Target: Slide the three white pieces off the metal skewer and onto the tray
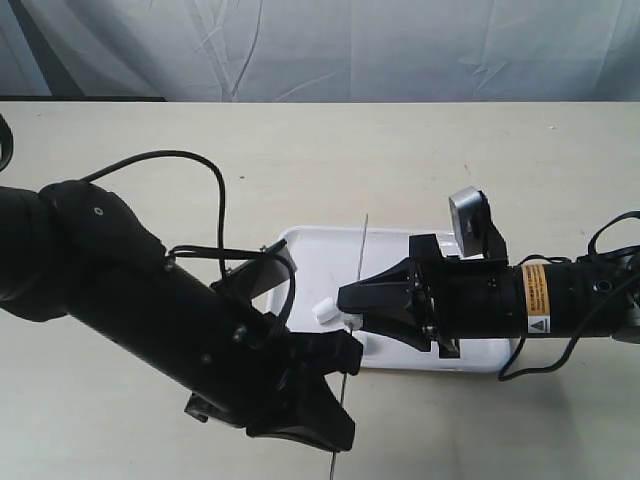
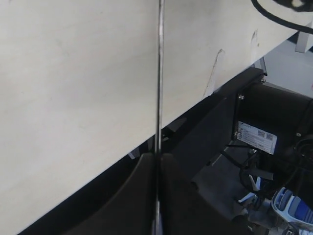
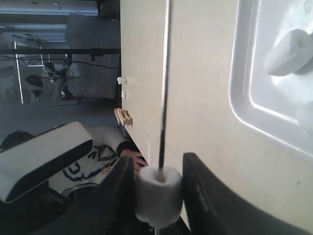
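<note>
The metal skewer [image 1: 362, 250] stands nearly upright over the near rim of the white tray [image 1: 300, 240]. My left gripper [image 1: 345, 363] is shut on its lower part; in the left wrist view the rod [image 2: 159, 73] runs out from between the closed jaws [image 2: 157, 157]. My right gripper [image 1: 348, 306] comes in from the right and is shut on a white piece [image 3: 157, 196] that is threaded on the skewer [image 3: 166, 73]. Another white piece [image 1: 323, 310] lies loose on the tray [image 3: 242, 98], also seen in the right wrist view [image 3: 291, 51]. I cannot make out a third piece with certainty.
The tray sits on a pale tabletop [image 1: 420, 150]. A black cable [image 1: 215, 190] loops above the left arm. The table's edge [image 2: 98, 171] lies close to the left gripper, with dark equipment [image 2: 254, 137] beyond it. A white cloth backdrop [image 1: 330, 50] hangs behind.
</note>
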